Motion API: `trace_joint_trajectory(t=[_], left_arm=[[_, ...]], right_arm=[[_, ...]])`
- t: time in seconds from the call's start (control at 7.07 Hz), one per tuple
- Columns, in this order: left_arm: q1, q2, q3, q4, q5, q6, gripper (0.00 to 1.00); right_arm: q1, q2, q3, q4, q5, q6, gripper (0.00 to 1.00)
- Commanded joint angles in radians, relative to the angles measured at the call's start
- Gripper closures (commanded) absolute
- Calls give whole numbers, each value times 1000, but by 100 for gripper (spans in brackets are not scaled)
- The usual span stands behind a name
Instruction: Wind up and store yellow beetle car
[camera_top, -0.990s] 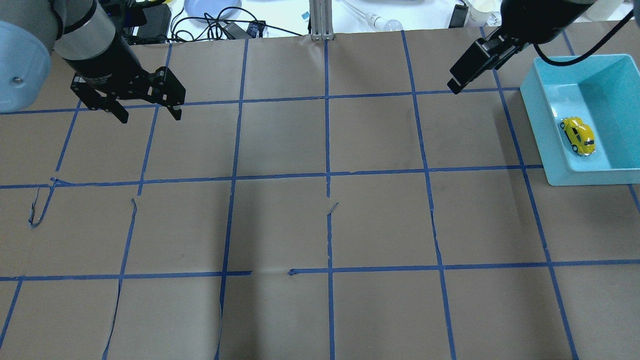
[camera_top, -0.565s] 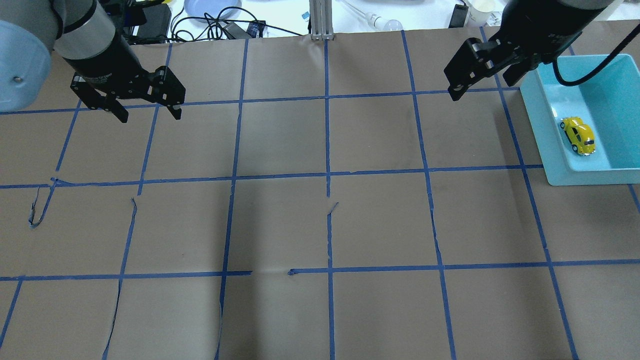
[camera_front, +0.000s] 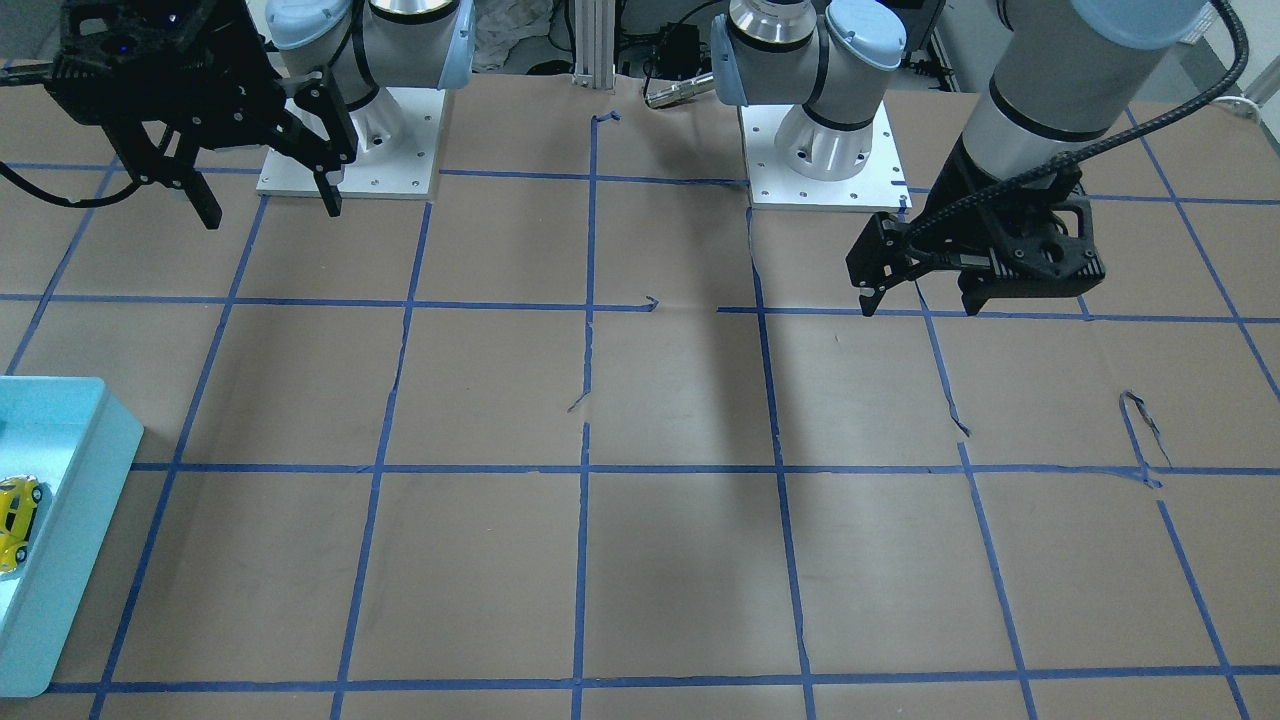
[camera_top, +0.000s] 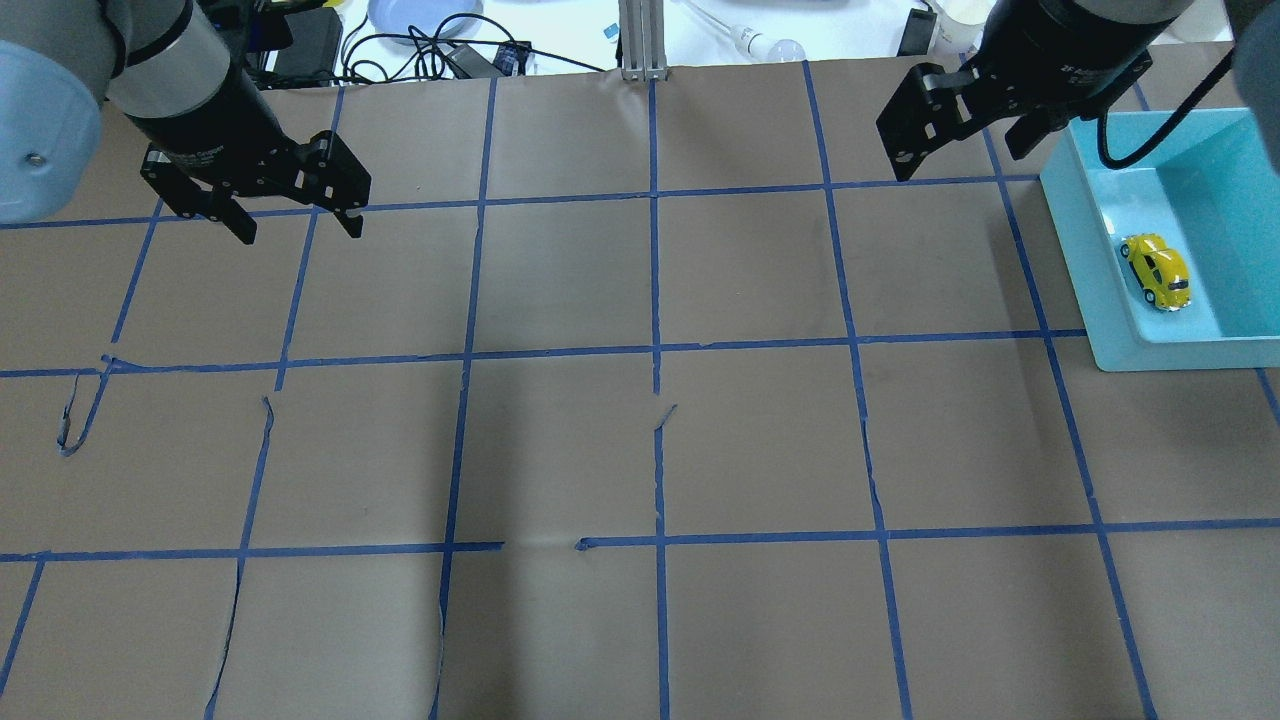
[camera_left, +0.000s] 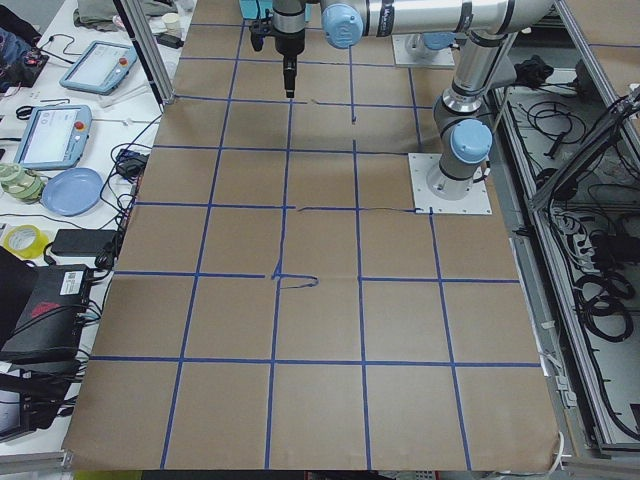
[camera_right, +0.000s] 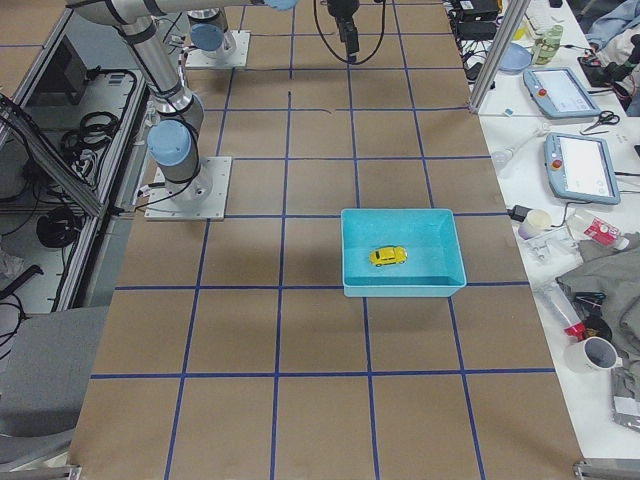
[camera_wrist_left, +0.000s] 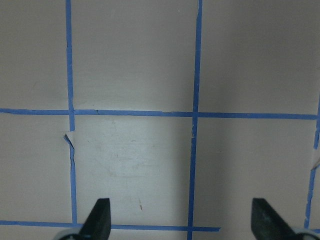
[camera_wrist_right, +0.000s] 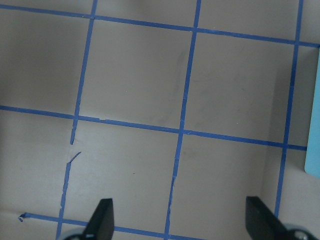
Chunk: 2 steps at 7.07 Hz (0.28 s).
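Resting upright inside the teal bin (camera_top: 1090, 270), the yellow beetle car (camera_top: 1157, 271) sits nearer one short wall. The left gripper (camera_top: 300, 235) and right gripper (camera_top: 960, 163) hover wide open, holding nothing.

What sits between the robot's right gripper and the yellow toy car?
Seen overhead: taped brown paper, then the turquoise bin's wall; the yellow beetle car lies inside.
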<state>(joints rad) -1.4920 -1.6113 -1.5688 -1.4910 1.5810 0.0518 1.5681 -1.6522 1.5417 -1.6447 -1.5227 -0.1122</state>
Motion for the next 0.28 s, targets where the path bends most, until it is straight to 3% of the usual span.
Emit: trace_joint_trajectory(t=[0.0,0.14], left_arm=[[-7,8,7,24,2,-1,0],[-7,13,0,23,2,-4,0]], right_arm=[[1,2,15,2,9,46,1],[0,3,21,2,12,40,0]])
